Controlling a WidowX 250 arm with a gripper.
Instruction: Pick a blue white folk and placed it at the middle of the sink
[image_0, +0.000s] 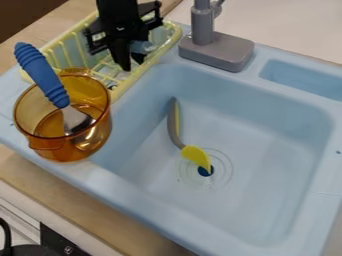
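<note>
The black gripper (131, 61) hangs down into the pale yellow dish rack at the upper left of the sink. Right against it, inside the rack, is a light blue piece (142, 48) that may be the fork; the gripper hides much of it, and I cannot tell whether it is held. The light blue sink (260, 150) takes up the middle and right, its basin to the lower right of the gripper.
A yellow and grey utensil (196, 155) lies in the basin across the drain. An amber pot (67, 145) with a blue-handled spoon (41, 72) stands on the left rim, beside the dish rack (148, 61). The grey faucet base (217, 51) stands behind the basin.
</note>
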